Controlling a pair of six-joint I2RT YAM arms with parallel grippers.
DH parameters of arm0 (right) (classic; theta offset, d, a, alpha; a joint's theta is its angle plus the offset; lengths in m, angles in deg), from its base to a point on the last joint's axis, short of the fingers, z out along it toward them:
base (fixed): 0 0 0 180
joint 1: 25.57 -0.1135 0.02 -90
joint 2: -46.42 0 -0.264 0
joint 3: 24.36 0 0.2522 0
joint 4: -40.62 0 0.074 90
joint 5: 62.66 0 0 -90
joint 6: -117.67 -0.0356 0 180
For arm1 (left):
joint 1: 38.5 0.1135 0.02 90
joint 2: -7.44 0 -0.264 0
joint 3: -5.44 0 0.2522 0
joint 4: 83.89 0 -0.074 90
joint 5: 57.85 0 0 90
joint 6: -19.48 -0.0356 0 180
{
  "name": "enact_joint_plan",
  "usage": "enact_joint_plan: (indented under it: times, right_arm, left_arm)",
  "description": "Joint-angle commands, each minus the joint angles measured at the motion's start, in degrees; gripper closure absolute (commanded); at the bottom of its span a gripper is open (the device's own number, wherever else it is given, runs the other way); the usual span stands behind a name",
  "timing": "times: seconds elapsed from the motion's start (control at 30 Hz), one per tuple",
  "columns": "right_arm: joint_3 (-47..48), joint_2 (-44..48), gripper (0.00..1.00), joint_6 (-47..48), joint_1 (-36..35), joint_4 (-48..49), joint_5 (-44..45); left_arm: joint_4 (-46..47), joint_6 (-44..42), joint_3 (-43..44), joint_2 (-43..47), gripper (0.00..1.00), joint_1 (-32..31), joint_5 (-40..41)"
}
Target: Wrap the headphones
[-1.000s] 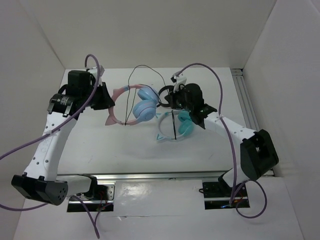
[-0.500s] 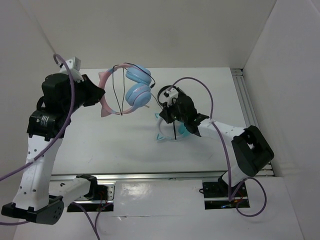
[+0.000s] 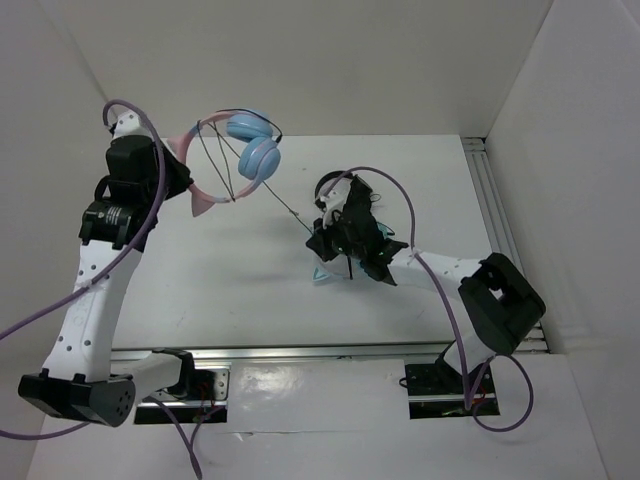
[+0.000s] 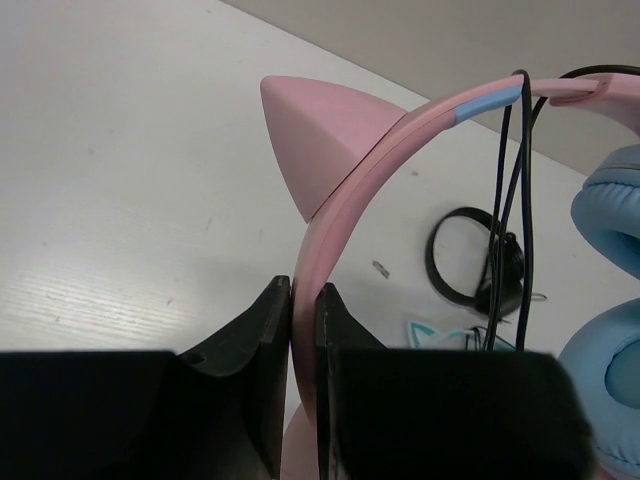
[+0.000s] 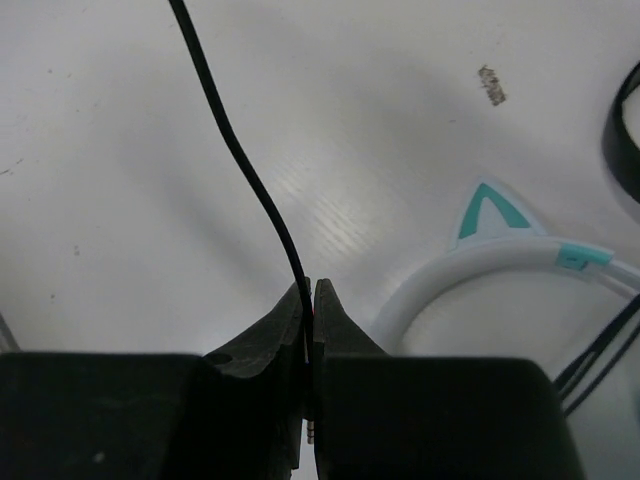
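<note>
The headphones [image 3: 250,150], pink band, light-blue cups and pink cat ears, hang in the air at the back left. My left gripper [image 3: 180,178] is shut on the pink headband [image 4: 330,230] just below a cat ear [image 4: 310,130]. The thin dark cable [image 4: 512,200] loops over the band and runs down right to my right gripper [image 3: 322,232]. My right gripper [image 5: 310,292] is shut on the cable [image 5: 240,150] near its plug end, low over the table.
A teal-cupped, white-banded pair [image 3: 330,268] lies under my right gripper; its white band [image 5: 480,270] shows in the right wrist view. A small all-black pair [image 3: 328,186] lies just behind, also seen in the left wrist view [image 4: 470,265]. White walls enclose the table.
My left arm has lifted the pink headphones up and toward the back left. My right gripper has moved down and toward the front with the cable, which is now stretched between the two grippers.
</note>
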State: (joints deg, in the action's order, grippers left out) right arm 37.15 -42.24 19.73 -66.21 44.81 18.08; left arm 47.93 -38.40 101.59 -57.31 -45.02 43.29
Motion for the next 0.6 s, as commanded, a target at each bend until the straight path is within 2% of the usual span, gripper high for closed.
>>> enact_joint_plan:
  times: [0.0, 0.27, 0.43, 0.57]
  right_arm:
    - [-1.2, 0.9, 1.0, -1.7, -2.8, 4.3, -0.6]
    - [-2.5, 3.8, 1.0, -3.4, -11.5, 3.2, 3.4]
    - [1.0, 6.6, 1.0, -2.8, -16.7, -0.8, 8.4]
    - [4.7, 7.1, 1.0, -1.5, -19.1, -5.5, 9.0]
  left_arm:
    - [6.7, 5.8, 0.9, 0.5, 1.0, 1.8, 8.4]
    - [8.6, 8.8, -1.3, -3.0, 1.0, 2.3, 19.1]
    - [8.1, 8.8, -3.1, -7.0, 1.0, 2.3, 24.1]
    - [8.0, 8.8, -7.2, -8.7, 1.0, 2.3, 26.6]
